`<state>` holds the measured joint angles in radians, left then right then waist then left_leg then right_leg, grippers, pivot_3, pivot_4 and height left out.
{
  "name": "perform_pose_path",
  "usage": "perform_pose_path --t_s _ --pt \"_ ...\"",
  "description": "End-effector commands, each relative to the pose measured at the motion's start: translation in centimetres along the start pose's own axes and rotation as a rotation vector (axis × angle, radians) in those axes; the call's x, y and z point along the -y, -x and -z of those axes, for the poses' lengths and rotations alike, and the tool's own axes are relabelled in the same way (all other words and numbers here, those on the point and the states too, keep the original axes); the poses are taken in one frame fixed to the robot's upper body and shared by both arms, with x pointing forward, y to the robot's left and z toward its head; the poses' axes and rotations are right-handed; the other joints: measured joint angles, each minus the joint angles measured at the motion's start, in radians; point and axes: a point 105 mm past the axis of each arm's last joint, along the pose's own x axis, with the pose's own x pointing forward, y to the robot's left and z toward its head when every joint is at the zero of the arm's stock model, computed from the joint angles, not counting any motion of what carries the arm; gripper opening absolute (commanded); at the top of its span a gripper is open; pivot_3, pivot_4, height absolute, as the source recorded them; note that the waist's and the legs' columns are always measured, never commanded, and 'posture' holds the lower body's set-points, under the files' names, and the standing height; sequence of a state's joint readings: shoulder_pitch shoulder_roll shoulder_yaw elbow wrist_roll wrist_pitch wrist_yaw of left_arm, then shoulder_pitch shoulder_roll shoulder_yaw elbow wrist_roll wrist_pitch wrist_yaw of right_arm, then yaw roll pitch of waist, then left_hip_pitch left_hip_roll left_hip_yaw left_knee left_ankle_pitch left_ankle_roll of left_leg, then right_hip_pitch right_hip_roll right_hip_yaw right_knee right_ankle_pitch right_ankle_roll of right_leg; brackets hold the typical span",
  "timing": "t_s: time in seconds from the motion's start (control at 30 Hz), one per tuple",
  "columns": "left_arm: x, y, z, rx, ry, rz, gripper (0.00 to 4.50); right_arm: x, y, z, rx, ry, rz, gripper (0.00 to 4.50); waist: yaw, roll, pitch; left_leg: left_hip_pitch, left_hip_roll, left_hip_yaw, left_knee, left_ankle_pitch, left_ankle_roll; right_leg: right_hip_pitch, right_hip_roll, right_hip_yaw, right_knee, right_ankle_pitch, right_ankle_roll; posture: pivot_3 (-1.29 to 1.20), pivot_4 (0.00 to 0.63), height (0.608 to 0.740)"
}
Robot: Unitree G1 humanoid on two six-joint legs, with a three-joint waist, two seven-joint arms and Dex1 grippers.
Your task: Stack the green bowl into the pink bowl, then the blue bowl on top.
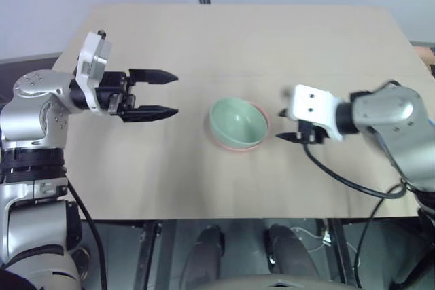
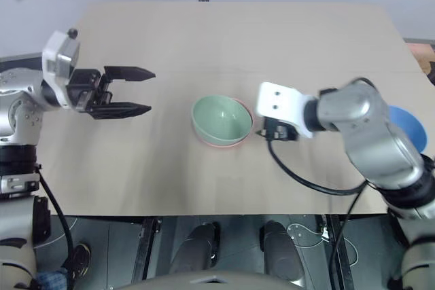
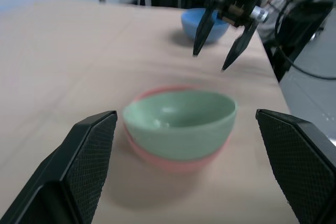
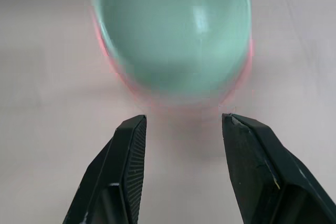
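Already nested at the middle of the pale wooden counter (image 1: 238,45), the small round mint-green plastic bowl (image 1: 237,121) sits inside the small round salmon-pink plastic bowl (image 1: 234,144), whose rim shows as a thin band beneath and around the green one. Both stand upright and untouched by either arm.

Just beside the pair, on the robot's right, the right gripper (image 1: 297,136) hangs a little above the counter with its two black fingers pointing toward the bowls. Its jaws are spread apart and grasp nothing; in the right wrist view the two fingers (image 4: 126,171) stand either side of bare counter, with the stacked bowls just past their tips. A black cable loops from that wrist across the counter's near edge.

On the robot's left, the left gripper (image 1: 158,94) is held level, well apart from the bowls and aimed toward them. Its jaws are likewise released and wide, with nothing between them. In the left wrist view its two textured black pads (image 3: 86,156) frame the green bowl and the pink one under it, with the right gripper's pointed fingertips (image 3: 198,38) hanging beyond.

Near the counter's right edge, well apart from the stack, the small round sky-blue plastic bowl (image 2: 409,127) sits upright, partly hidden behind the right forearm in the right eye view and visible behind the right gripper in the left wrist view.
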<state>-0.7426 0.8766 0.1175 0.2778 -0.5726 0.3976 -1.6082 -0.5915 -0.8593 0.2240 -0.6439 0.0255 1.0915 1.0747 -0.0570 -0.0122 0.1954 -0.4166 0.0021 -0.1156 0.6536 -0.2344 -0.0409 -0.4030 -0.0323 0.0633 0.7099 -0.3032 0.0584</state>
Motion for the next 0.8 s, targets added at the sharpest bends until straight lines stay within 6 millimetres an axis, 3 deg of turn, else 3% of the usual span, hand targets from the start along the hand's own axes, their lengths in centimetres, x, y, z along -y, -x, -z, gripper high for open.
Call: perform_pose_path --t_s 0.03,0.23,0.5,0.63,0.8 --pt "-0.3 -0.8 -1.4 0.031 -0.055 0.040 4.50 1.7 3.0 2.2 -0.068 -0.095 0.209 2.38 0.001 0.000 0.000 0.000 0.000 0.001 0.000 0.000 0.000 0.000 0.000 0.001 0.000 0.000 0.000 0.00 0.150 0.740" --pt "-1.4 -3.1 -3.1 0.114 -0.072 0.109 4.50 3.0 7.0 6.5 -0.234 -0.195 0.435 2.38 -0.002 0.000 0.000 0.001 0.000 0.001 0.000 0.000 0.000 0.000 0.001 0.001 0.001 0.000 0.000 0.00 0.150 0.740" --pt "-2.6 -6.3 -4.2 0.167 -0.099 0.186 4.50 3.0 10.9 9.9 -0.380 -0.321 0.624 2.38 0.000 0.000 0.000 0.000 0.000 0.002 0.000 0.000 0.000 0.000 0.001 0.002 0.001 0.000 0.000 0.00 0.150 0.740" --pt "-2.7 -7.3 -4.5 0.181 -0.102 0.218 4.50 2.2 11.1 10.8 -0.423 -0.364 0.635 2.38 -0.004 0.000 0.000 0.000 0.000 0.002 0.000 0.000 0.000 0.000 0.000 0.003 0.000 0.000 0.000 0.00 0.150 0.740" --pt "-3.0 -7.9 -4.4 0.180 -0.104 0.226 4.50 1.7 9.8 11.3 -0.392 -0.435 0.633 2.38 -0.005 0.000 0.000 0.001 0.000 0.002 0.000 0.000 0.000 0.000 0.001 0.003 0.001 0.000 0.000 0.00 0.150 0.740"
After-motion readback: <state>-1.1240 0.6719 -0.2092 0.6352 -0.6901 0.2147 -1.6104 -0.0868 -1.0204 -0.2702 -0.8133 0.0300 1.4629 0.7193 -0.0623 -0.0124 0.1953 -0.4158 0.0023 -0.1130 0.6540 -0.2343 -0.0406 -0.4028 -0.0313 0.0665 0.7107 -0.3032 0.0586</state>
